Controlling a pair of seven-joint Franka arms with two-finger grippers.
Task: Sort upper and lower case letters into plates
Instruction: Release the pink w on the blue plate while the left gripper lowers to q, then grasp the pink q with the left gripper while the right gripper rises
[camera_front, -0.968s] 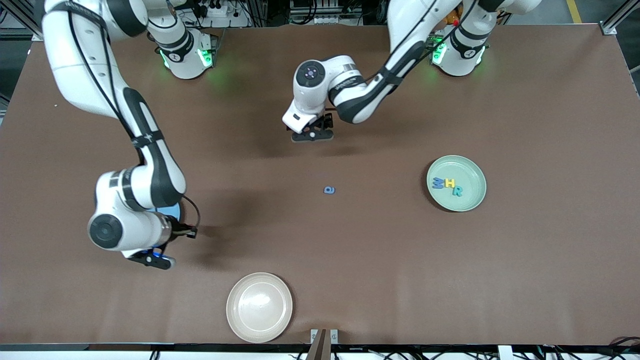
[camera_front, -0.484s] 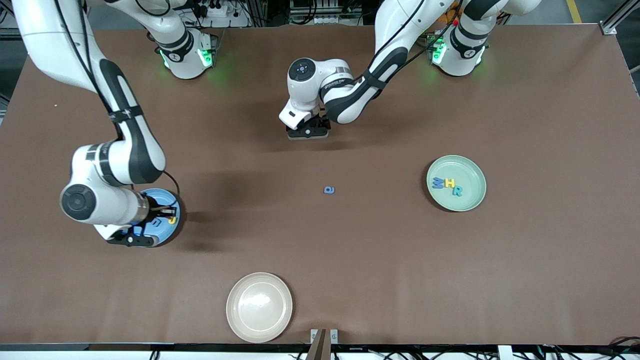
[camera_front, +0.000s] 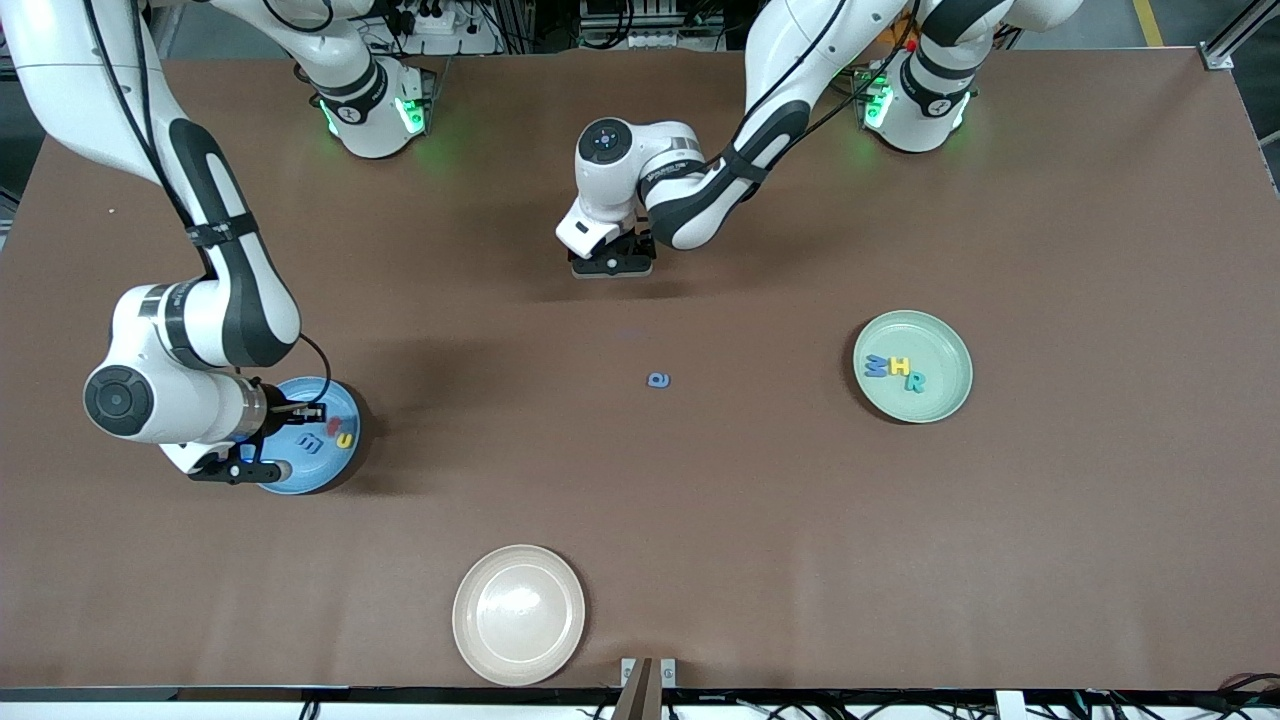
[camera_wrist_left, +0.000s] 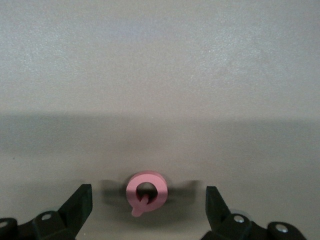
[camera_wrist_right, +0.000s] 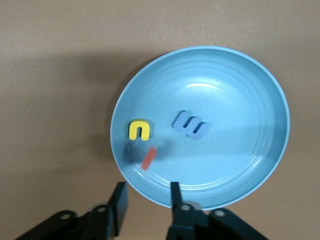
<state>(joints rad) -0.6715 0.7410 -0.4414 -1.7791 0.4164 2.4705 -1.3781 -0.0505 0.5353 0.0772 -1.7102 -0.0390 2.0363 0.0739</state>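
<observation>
The sky blue plate (camera_front: 322, 466) lies at the right arm's end and holds a blue letter (camera_front: 310, 443), a red letter (camera_front: 333, 425) and a yellow letter (camera_front: 344, 438). My right gripper (camera_front: 235, 468) is open and empty over the plate's edge. In the right wrist view (camera_wrist_right: 147, 202) it is above the plate's rim (camera_wrist_right: 240, 75) and the red letter (camera_wrist_right: 148, 157). My left gripper (camera_front: 612, 266) is low over the table and open, with a pink Q (camera_wrist_left: 145, 191) lying between its fingers (camera_wrist_left: 80, 205). The mint green plate (camera_front: 930, 345) holds three letters. A blue letter e (camera_front: 657, 380) lies mid-table.
A beige plate (camera_front: 518, 614) lies near the table's edge closest to the front camera. The brown table (camera_front: 1100, 250) stretches wide toward the left arm's end.
My right arm has swung toward its own end of the table, uncovering the sky blue plate; the red letter now lies in it. My left gripper has shifted slightly and dropped lower.
</observation>
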